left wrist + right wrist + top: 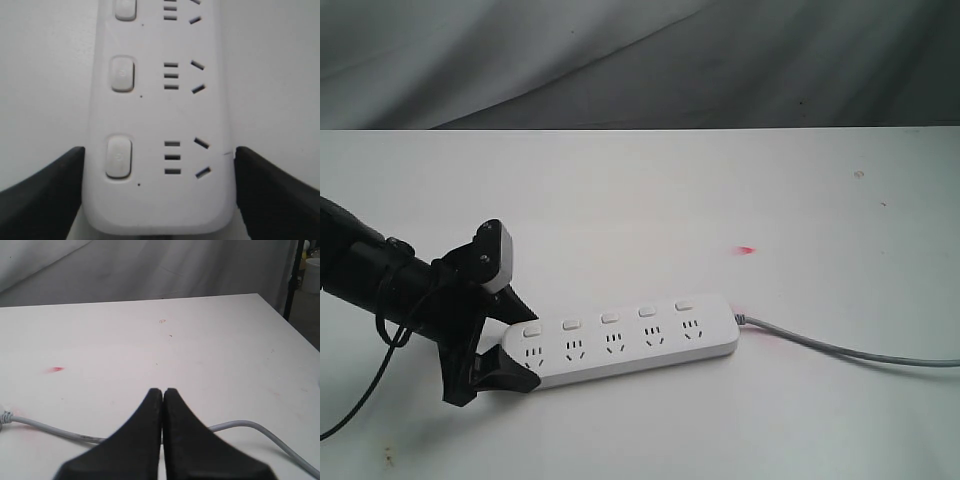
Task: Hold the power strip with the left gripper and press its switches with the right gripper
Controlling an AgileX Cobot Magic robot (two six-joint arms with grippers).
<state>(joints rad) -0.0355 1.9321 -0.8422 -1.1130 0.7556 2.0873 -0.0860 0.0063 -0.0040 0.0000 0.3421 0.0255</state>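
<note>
The power strip [160, 125] is running off the left wrist picture, the edge slicing one of its switches [125, 9]. In the exterior view the left gripper [525, 350] is covering a corner of the strip's cordless end, its arm [360, 270] leaving the frame away from the strip. The grey cord [50, 430] is vanishing behind the right gripper [162, 391], out past the strip

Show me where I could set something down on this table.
The widest bare stretch of table lies behind the power strip, up to the grey backdrop, with only a small red mark. The front right, in front of the cord, is also free. It is crowded at the strip's left end, where the left gripper clamps it.
</note>
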